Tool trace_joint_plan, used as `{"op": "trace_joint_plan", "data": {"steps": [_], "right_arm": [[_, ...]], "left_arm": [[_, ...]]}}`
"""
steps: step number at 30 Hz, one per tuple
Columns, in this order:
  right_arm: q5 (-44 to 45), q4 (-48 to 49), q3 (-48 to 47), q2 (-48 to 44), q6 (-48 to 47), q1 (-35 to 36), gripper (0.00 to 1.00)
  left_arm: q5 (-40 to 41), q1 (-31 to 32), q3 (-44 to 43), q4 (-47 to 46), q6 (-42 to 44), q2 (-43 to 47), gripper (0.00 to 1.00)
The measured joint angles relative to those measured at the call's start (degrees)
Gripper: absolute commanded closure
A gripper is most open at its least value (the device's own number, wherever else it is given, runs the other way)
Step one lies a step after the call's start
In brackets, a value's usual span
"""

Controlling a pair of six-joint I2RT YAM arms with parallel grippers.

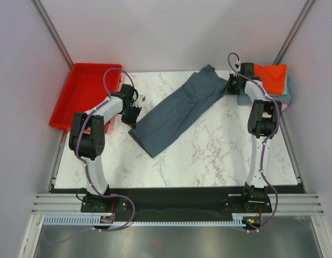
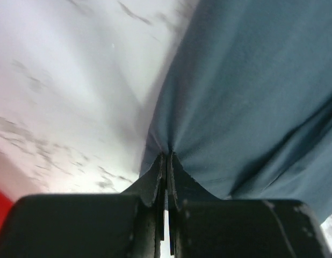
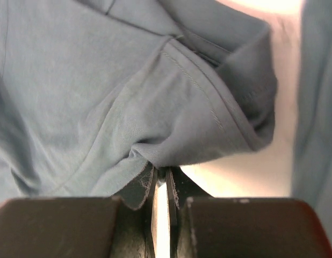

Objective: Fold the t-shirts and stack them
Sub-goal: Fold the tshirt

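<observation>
Holding the slate-blue t-shirt (image 1: 179, 110), laid as a long diagonal band across the middle of the table (image 1: 219, 156), by two ends: left gripper (image 2: 166, 161) clamped tight on a thin pinch of its near-left edge, right gripper (image 3: 161, 172) closed on a bunched fold by a sleeve hem at the far right, just beside the stacked shirts (image 1: 271, 78). Could slip out of such small bites if pulled apart too hard, or lift unevenly and crease. Could also snag and topple the nearby stack on the way up.
</observation>
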State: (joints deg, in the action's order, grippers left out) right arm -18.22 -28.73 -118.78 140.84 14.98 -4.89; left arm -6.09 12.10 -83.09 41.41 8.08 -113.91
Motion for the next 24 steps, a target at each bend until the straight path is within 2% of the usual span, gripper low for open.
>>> {"op": "trace_joint_plan", "data": {"steps": [5,11,15,24], "right_arm": [[-0.3,2.1,-7.6,6.0,0.3,1.7,0.88],[-0.4,4.9,-13.2,9.9,1.3,5.2,0.88],[-0.4,6.4,-14.4,11.0,2.0,7.5,0.88],[-2.1,6.7,-14.5,11.1,3.3,10.3,0.88]], "left_arm": [[-2.4,5.3,7.6,0.9,-0.2,5.6,0.98],[-3.5,12.9,12.5,2.2,-0.2,10.1,0.98],[-3.6,16.6,15.5,2.6,0.0,14.3,0.98],[-12.7,26.5,20.0,5.0,1.2,19.0,0.98]]}}
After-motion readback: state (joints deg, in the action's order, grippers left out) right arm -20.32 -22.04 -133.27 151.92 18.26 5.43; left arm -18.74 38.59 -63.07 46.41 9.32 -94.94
